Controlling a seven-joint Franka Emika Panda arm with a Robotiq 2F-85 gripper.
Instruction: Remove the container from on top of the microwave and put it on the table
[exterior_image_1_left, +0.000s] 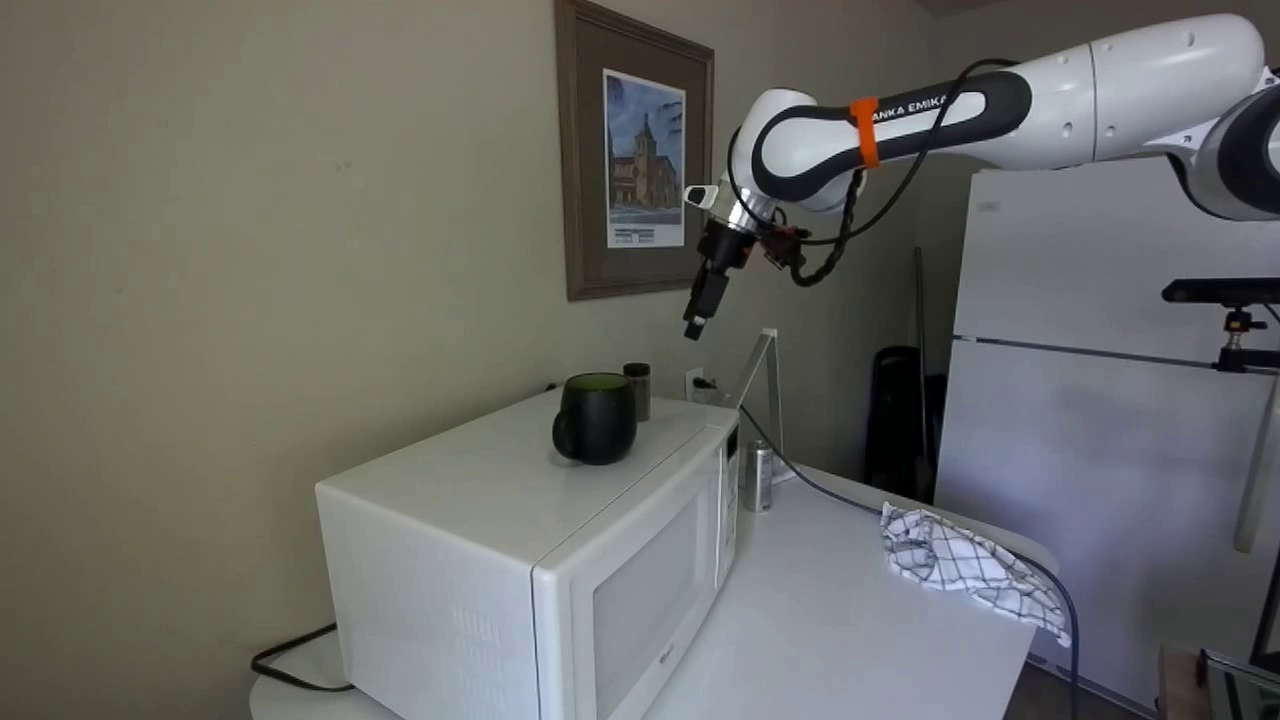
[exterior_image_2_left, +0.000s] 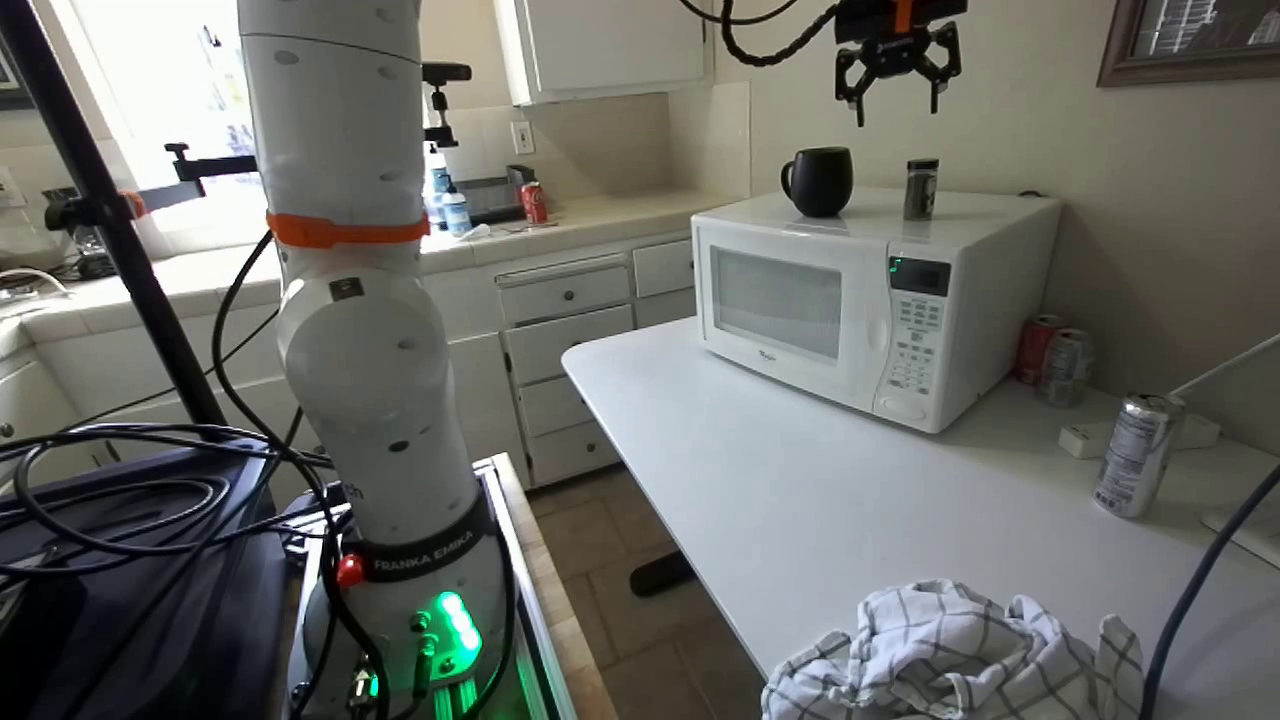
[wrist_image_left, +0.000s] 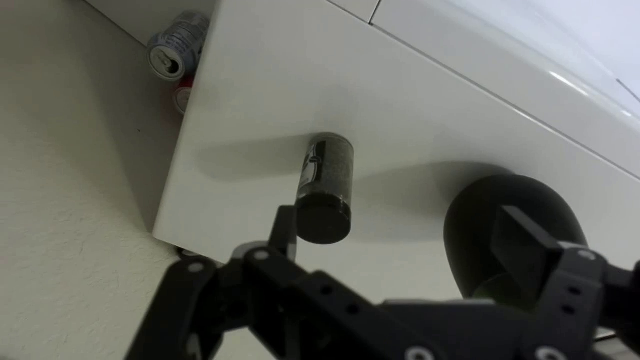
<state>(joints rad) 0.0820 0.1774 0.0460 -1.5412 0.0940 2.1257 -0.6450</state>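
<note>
Slim dark-grey cylindrical container (exterior_image_2_left: 920, 192), black-lidded, stands upright on glossy white boxy microwave (exterior_image_2_left: 862, 320), near rounded matte-black mug (exterior_image_2_left: 822, 182), green inside. Black two-fingered gripper (exterior_image_2_left: 897, 114) above, fingers spread, released. Crumpled white checked cloth (exterior_image_2_left: 950, 645) on smooth white tabletop (exterior_image_2_left: 760, 460).

This is a kitchen. Below the fingers (exterior_image_1_left: 707, 293) stands a white microwave (exterior_image_2_left: 860, 310); in an exterior view a tall fridge (exterior_image_1_left: 1080, 450) rises to their right. In an exterior view, left of the fingers, run a tiled counter (exterior_image_2_left: 600, 222) bearing a pump bottle (exterior_image_2_left: 455, 212), with drawers (exterior_image_2_left: 535, 299) under it and a wall cupboard (exterior_image_2_left: 620, 45) above.
</note>
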